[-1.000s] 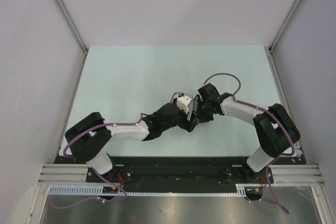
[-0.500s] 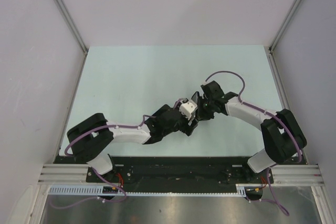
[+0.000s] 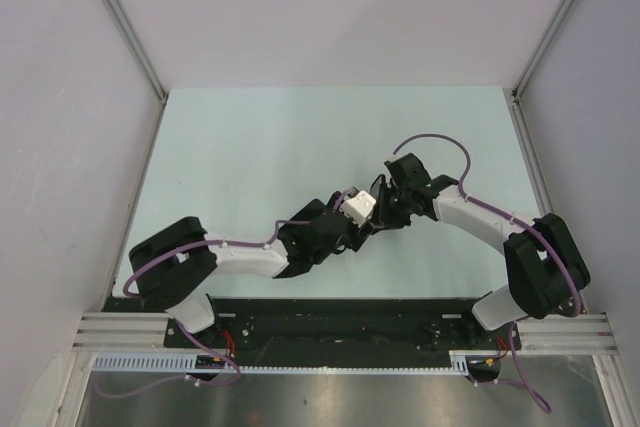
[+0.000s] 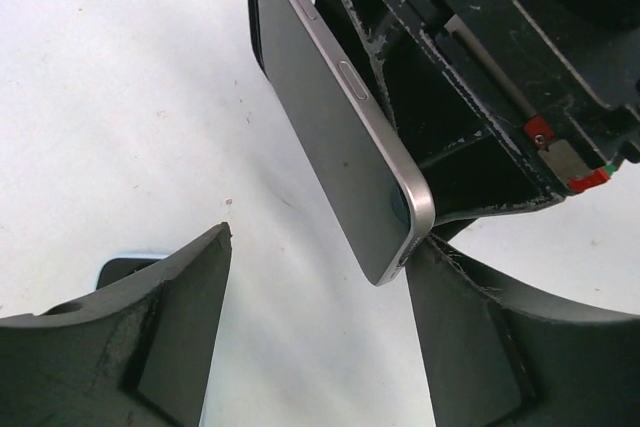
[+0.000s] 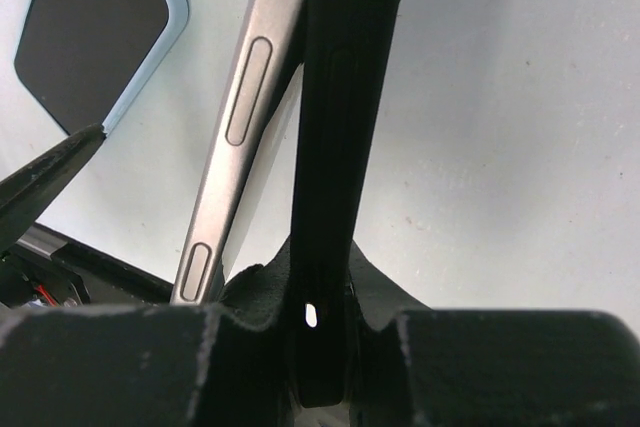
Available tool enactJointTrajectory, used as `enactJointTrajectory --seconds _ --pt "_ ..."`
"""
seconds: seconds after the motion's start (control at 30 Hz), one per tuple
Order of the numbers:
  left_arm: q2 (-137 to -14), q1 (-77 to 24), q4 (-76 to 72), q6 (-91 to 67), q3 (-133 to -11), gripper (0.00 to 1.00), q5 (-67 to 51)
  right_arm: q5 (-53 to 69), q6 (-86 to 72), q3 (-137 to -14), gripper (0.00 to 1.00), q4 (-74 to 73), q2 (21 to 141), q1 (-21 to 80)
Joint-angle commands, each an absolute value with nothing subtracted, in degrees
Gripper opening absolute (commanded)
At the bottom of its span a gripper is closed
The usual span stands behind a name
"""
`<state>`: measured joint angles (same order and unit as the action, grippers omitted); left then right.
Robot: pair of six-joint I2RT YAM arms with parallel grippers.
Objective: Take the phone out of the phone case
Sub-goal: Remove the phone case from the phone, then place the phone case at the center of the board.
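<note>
The right gripper is clamping the edge of the black soft phone case, with the silver-rimmed flat phone leaning out just beside it. The left gripper is standing with its fingers apart, the phone's corner between them.

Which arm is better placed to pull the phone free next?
Left. The right gripper is shut on the phone case, with the phone partly out; the left gripper is open, the phone's corner between its fingers.
</note>
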<state>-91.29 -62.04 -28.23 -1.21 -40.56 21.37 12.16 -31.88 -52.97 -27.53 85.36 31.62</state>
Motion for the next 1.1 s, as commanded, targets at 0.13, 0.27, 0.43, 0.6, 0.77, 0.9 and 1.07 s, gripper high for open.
enactJointTrajectory --seconds 0.13,0.27,0.43,0.6,0.77,0.9,1.07 --pt "-92.5 -62.0 -30.4 0.7 -43.8 0.63 30.8 14.1 -31.1 -53.1 0.0 -26.8 81.8 31.9" --pt "-93.7 -62.2 -29.1 0.4 -46.2 0.52 30.3 14.7 -31.5 -53.1 0.0 -26.4 81.1 32.2" --pt "-96.0 -62.5 -26.1 -1.8 -49.1 0.42 29.4 14.9 -31.6 -53.0 0.0 -26.5 81.0 32.5" --pt "-95.4 -62.5 -24.0 -2.3 -50.6 0.0 30.9 14.9 -31.2 -52.6 0.0 -26.6 79.4 32.2" --pt "-92.6 -62.5 -22.9 -0.4 -50.0 0.0 33.0 14.4 -29.2 -51.5 0.0 -29.6 76.0 30.3" --pt "-88.3 -61.4 -23.1 1.2 -48.8 0.0 34.3 12.4 -27.1 -49.6 0.0 -34.0 71.8 27.4" --pt "-82.6 -57.3 -20.5 -1.6 -48.7 0.0 29.3 -1.9 -28.4 -47.8 0.0 -38.5 64.3 25.3"
